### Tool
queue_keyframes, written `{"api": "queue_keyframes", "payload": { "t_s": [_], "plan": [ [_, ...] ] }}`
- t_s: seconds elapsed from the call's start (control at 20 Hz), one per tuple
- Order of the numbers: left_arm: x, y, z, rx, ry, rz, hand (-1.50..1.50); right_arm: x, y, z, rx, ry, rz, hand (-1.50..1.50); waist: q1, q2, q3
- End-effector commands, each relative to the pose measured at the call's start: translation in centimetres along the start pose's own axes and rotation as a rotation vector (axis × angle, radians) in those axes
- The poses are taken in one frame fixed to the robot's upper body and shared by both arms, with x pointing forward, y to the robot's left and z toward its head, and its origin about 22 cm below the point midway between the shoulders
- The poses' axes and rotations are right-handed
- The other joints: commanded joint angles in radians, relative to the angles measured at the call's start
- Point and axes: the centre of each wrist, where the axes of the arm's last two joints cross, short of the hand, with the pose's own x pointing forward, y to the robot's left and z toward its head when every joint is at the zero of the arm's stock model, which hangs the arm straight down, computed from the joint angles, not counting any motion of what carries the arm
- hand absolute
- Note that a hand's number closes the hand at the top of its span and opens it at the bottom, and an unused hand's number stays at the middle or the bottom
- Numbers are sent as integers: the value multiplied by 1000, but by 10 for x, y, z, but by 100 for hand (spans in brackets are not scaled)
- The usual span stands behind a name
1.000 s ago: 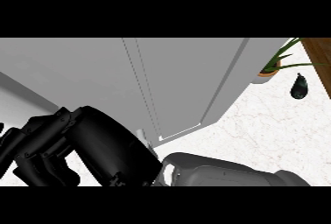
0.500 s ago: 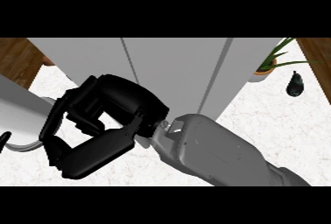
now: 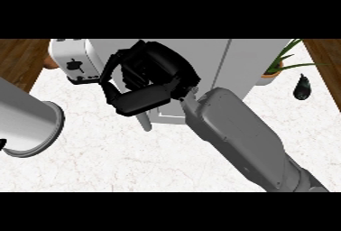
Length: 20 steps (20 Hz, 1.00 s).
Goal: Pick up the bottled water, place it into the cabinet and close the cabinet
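Observation:
No bottled water shows in this view. The white cabinet [image 3: 220, 67] stands at the back of the counter, and its doors look flush and closed. My right hand [image 3: 153, 72] is against the cabinet's front, just above a pale door handle [image 3: 144, 122]. Its fingers are bent in a relaxed way, with the thumb [image 3: 140, 101] below them and nothing between. The grey right forearm [image 3: 233, 131] runs in from the lower right. A white cylinder with a rimmed base stands at the left edge. Of the left hand [image 3: 2, 144] only a black sliver shows there.
A white toaster [image 3: 72, 63] sits left of the cabinet at the back. To the right are a potted plant [image 3: 279, 63] and a small dark object [image 3: 301, 88]. Brown wooden floor [image 3: 16, 58] borders the white marble counter [image 3: 133, 167] at the back corners.
The view has swung out from the cabinet, so more of the counter and the toaster now show. My right hand has moved up and right along the cabinet's front, and the doors now look flush.

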Motion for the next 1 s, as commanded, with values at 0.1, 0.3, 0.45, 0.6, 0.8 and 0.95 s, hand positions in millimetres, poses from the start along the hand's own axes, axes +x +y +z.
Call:
{"api": "queue_keyframes", "payload": {
  "t_s": [0.1, 0.3, 0.45, 0.6, 0.8, 0.95],
  "plan": [
    [6, -1, -5, 10, 5, 4, -150, -6, -44, 8, -208, 0, 62, 150, -12, 9, 4],
    [8, -5, -18, -7, -6, -4, -150, -7, -51, -1, -271, -12, 116, 150, -10, 16, 3],
    [2, -5, -8, -28, 24, 23, -150, 2, -68, 8, -313, -36, 102, 150, -6, 15, 3],
    [4, -9, -12, -37, -1, 19, -150, 6, -71, 7, -336, -70, 145, -150, 0, 17, 3],
    [7, -6, -21, -26, 2, 15, -150, 13, -77, 9, -332, -75, 152, -150, -9, 18, 3],
    [7, -6, -28, -18, -17, 30, -150, -1, -67, 10, -315, -56, 167, -150, -23, 14, 3]
  ]
}}
